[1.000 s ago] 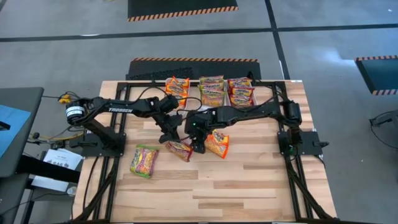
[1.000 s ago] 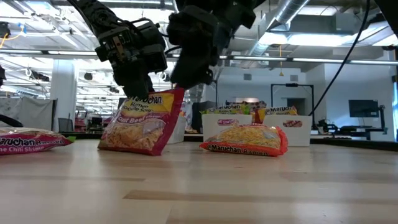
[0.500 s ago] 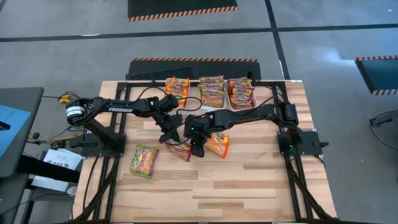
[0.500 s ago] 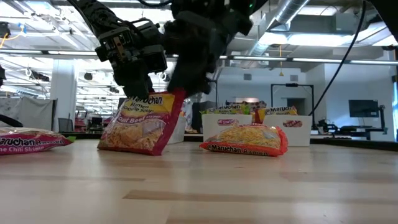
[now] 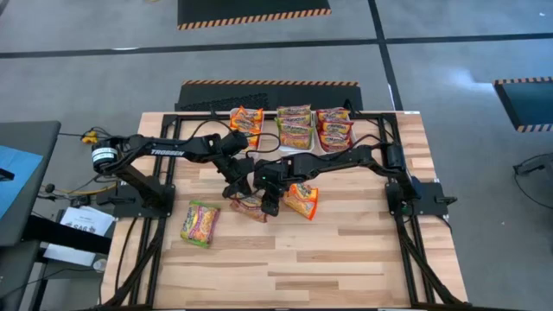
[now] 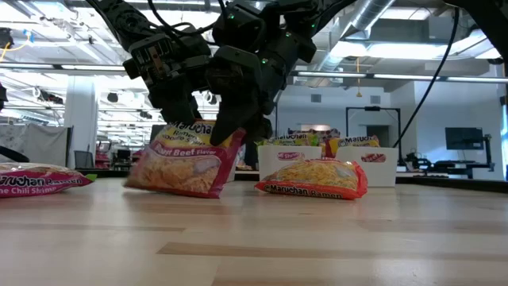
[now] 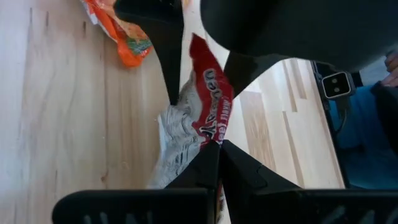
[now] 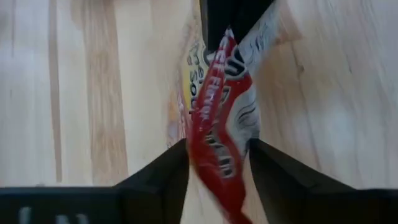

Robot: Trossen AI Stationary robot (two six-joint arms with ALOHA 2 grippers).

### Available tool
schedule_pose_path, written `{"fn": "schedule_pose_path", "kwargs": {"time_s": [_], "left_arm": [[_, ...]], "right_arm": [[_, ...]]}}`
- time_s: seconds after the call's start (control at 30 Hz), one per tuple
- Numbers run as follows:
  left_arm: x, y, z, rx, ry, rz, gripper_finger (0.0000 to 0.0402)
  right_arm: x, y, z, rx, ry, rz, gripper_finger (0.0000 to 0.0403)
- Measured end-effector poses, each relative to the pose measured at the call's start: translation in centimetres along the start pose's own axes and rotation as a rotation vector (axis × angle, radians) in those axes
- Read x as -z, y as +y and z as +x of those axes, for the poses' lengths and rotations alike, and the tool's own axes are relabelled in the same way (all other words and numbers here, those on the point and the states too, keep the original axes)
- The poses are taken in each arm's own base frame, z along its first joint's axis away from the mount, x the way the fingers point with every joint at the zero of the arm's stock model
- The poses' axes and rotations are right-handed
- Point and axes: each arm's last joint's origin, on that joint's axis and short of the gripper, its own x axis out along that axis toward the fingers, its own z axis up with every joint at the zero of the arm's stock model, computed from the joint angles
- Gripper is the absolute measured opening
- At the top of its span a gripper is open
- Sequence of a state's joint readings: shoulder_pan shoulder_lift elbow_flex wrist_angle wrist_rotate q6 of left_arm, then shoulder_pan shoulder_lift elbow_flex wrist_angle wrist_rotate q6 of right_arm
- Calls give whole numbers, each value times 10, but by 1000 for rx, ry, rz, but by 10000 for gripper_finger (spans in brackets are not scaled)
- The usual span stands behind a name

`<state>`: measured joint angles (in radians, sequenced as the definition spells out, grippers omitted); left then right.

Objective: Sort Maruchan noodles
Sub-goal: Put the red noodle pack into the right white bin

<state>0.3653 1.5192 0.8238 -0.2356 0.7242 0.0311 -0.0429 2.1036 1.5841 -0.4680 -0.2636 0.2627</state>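
Three loose noodle packets (image 5: 200, 223), three sorted stacks (image 5: 295, 126).

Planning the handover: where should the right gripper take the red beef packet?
On the free raised top seam of the red beef packet, coming from above. The left gripper pinches that edge, the packet leans on the table, and the right gripper straddles it.

Place: I was running the rig in what looked like a big open robotics lab or industrial workshop.
Floor: I saw grey concrete (image 5: 484, 112) marked off with dark tape lines, plus black mats edged in orange hazard stripes (image 5: 253, 13).
Ceiling: exposed ducts and pipes (image 6: 373, 16) ran overhead with strip lights.
Background: monitors on stands (image 6: 464, 139) and workbenches stood far behind my wooden table (image 5: 346, 250).
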Motion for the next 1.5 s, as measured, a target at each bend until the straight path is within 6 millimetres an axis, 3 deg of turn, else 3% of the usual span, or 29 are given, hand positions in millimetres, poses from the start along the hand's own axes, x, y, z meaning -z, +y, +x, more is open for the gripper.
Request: {"fn": "schedule_pose_path", "kwargs": {"time_s": [0.33, 0.53, 0.9, 1.1, 1.3, 1.5], "left_arm": [[-2, 0, 0, 1, -18, 1, 0], [-4, 2, -3, -4, -23, -86, 0], [-43, 8, -37, -20, -117, -84, 4], [-62, 4, -71, -58, -59, -124, 7], [-88, -10, -109, -149, -38, -5, 7], [-109, -22, -138, -220, -103, 79, 7]], "right_arm": [[1, 0, 0, 3, 12, 72, 14], [3, 0, 0, 9, 30, 111, 6], [-5, 6, -15, 20, 63, 110, 4], [-17, 18, -44, 93, 136, 62, 4], [-18, 27, -75, 246, 267, 9, 4], [-18, 19, -104, 340, 348, -21, 4]]}}
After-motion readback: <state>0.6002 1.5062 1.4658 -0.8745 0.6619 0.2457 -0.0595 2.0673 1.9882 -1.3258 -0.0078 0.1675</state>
